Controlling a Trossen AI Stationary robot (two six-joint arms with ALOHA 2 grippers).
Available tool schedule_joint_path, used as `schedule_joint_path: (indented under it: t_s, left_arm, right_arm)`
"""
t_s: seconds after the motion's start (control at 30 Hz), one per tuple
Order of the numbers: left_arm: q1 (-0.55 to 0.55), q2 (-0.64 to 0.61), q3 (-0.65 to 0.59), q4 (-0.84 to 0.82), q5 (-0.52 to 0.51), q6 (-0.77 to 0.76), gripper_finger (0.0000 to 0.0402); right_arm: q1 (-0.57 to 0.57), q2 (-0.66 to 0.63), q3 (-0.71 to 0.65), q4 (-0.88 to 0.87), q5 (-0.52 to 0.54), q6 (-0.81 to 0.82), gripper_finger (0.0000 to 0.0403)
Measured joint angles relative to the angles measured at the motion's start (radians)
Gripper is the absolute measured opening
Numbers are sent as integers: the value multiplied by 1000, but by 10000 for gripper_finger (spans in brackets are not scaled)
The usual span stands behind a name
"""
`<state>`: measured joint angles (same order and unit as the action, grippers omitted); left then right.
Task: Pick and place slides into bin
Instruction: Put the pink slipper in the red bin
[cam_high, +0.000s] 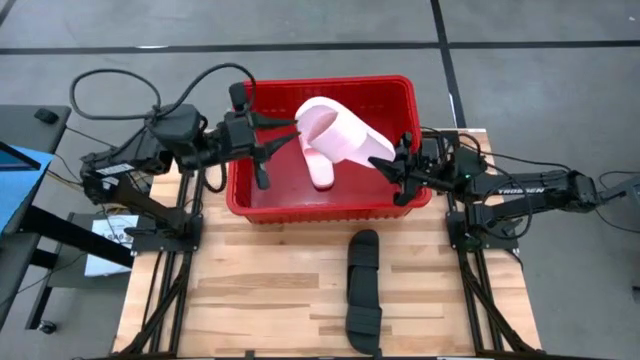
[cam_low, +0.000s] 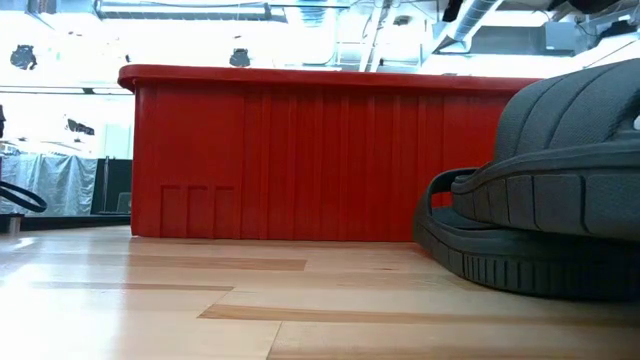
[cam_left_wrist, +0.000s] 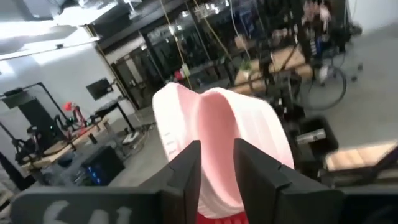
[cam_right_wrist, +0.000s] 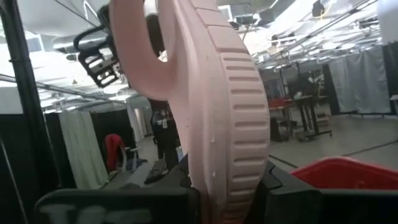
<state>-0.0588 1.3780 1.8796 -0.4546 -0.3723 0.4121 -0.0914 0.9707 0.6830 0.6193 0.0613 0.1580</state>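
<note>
A pale pink slide (cam_high: 342, 132) hangs over the red bin (cam_high: 400, 92), tilted, between my two grippers. My right gripper (cam_high: 392, 160) is shut on its end toward the table's right. My left gripper (cam_high: 295, 128) is at its other end, with its fingers close together. The slide fills the left wrist view (cam_left_wrist: 217, 118) and the right wrist view (cam_right_wrist: 230, 93). A second pink slide (cam_high: 321, 170) lies on the bin's floor. Two black slides (cam_high: 362, 290) lie overlapped on the table near the bin; both show in the low view (cam_low: 560, 200). My left gripper is just short of the slide's end toward the table's left (cam_left_wrist: 217, 180), with nothing between its two narrow-set fingers (cam_left_wrist: 186, 171), coming level from the left. My right gripper pinches the sole's end (cam_right_wrist: 233, 168) between its two fingers, one on each face, the ribbed side wall showing between them. It comes level from the table's right. The slide is lifted clear above the bin, standing on edge, strap (cam_right_wrist: 140, 56) toward the left arm.
The bin (cam_low: 300, 150) stands at the table's far middle, with an arm at each end wall. The wooden table (cam_high: 260, 300) stretches bare to the left of the black slides. Arm stands and cables flank the table.
</note>
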Motion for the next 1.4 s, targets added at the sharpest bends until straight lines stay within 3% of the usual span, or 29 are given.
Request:
schedule_joint_path:
  t_s: [0.27, 0.47, 0.67, 1.4]
  left_arm:
    - [14, 80, 96, -125, -54, 50, 111]
    - [-7, 56, 98, -135, -97, 65, 115]
    - [-39, -2, 99, -128, -207, 61, 115]
    - [38, 42, 96, -199, 6, -63, 115]
  right_arm:
    - [3, -9, 0, -3, -4, -9, 46]
    - [6, -10, 0, -2, -4, -26, 46]
    - [7, -10, 0, -19, -18, -28, 46]
    - [26, -9, 0, -14, -36, -54, 46]
